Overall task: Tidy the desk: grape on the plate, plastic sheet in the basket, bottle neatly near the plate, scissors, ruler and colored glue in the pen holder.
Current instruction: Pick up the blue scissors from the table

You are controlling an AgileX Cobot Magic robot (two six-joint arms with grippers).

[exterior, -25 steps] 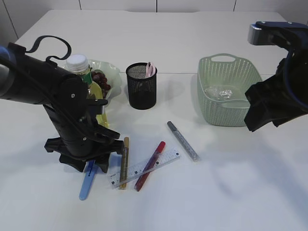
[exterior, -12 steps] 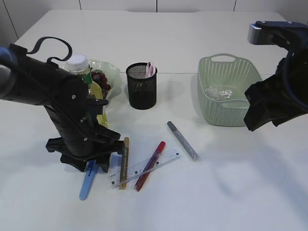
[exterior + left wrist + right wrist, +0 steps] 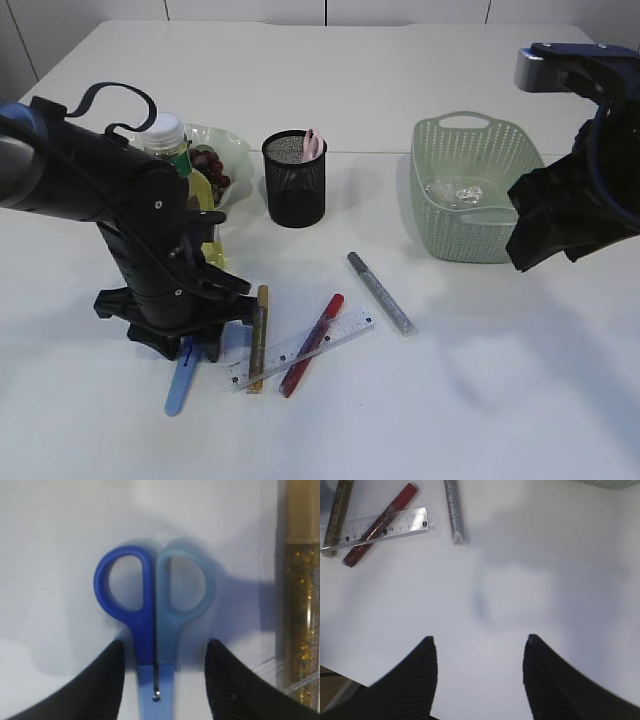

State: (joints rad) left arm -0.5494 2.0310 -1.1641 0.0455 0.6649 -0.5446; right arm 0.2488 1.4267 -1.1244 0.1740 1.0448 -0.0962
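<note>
Blue scissors (image 3: 155, 630) lie flat on the table, handles away from the wrist camera. My left gripper (image 3: 165, 642) is open and straddles them just below the handles, a gap showing on each side. In the exterior view the scissors (image 3: 181, 372) stick out under the left gripper (image 3: 188, 345). Beside them lie a gold glue pen (image 3: 258, 338), a clear ruler (image 3: 300, 346) and a red glue pen (image 3: 312, 343) across it. A silver glue pen (image 3: 380, 292) lies further right. My right gripper (image 3: 480, 638) is open over bare table. Grapes (image 3: 208, 165) rest on the plate (image 3: 232, 148), the bottle (image 3: 163, 135) beside it.
The black mesh pen holder (image 3: 294, 180) stands mid-table with something pink (image 3: 313, 143) in it. The green basket (image 3: 465, 122) at the right holds a crumpled plastic sheet (image 3: 455, 192). The right arm (image 3: 570, 215) hangs beside the basket.
The left arm has shifted slightly over the scissors and its jaws have narrowed a little. The right arm has not moved.
</note>
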